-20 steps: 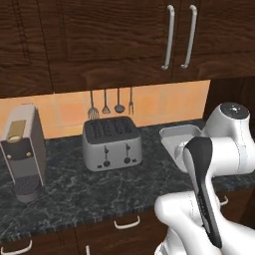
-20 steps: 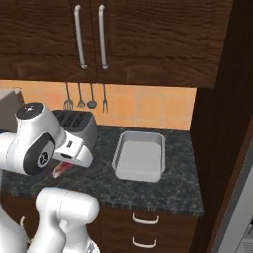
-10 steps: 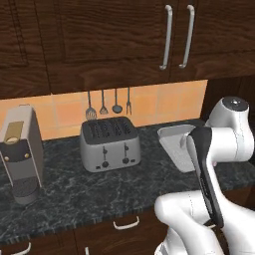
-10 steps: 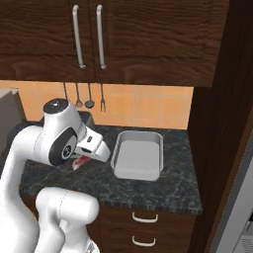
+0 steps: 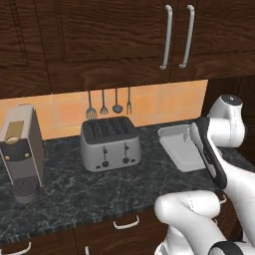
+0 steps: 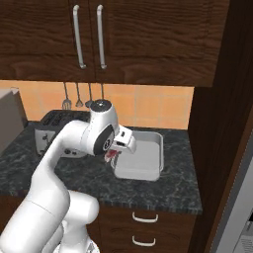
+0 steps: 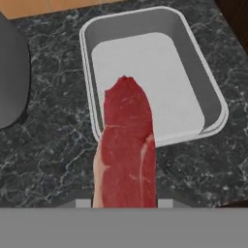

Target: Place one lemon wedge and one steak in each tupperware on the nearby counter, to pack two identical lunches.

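Home kitchen.
Shown by dark wooden cupboards (image 5: 114, 40), speckled stone counter (image 5: 89, 189), toaster (image 5: 110, 143), coffee machine (image 5: 21, 152), hanging utensils (image 5: 108, 102) against orange tiles (image 5: 154, 102).

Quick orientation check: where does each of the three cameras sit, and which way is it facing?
Left base view: behind the arm's left, looking forward and down at counter, toaster, tupperware; arm rises lower right.
Right base view: behind the arm's right, same counter; arm rises lower left, gripper beside the tupperware.
Hand view: on the hand, looking down along the held steak into the tupperware.
All three share the tupperware.
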Motion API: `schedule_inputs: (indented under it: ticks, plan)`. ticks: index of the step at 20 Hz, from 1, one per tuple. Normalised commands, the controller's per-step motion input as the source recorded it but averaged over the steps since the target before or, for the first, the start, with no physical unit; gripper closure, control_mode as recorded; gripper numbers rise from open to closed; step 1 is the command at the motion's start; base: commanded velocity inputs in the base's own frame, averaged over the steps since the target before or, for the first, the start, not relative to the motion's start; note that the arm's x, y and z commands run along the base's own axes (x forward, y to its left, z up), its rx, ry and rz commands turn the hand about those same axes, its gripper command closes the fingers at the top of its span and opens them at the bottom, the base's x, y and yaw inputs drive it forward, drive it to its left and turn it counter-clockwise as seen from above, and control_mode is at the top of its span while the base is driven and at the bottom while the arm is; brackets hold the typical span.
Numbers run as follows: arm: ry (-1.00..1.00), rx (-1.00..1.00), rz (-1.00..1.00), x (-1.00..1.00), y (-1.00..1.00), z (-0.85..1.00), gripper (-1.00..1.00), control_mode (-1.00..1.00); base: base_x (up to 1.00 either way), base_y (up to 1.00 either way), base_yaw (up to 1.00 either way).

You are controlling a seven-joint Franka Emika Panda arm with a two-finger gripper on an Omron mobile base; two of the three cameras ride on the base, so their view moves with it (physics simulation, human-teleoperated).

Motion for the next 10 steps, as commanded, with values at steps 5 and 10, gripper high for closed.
schedule_inputs:
  ticks: [5, 10]
  plan:
    - [0.01, 0.0, 0.03, 0.76, -0.32, -0.57, 1.0, -1.0, 0.0, 0.0, 0.0]
    - [0.04, 0.0, 0.0, 0.79, -0.12, -0.5, 1.0, -1.0, 0.0, 0.0, 0.0]
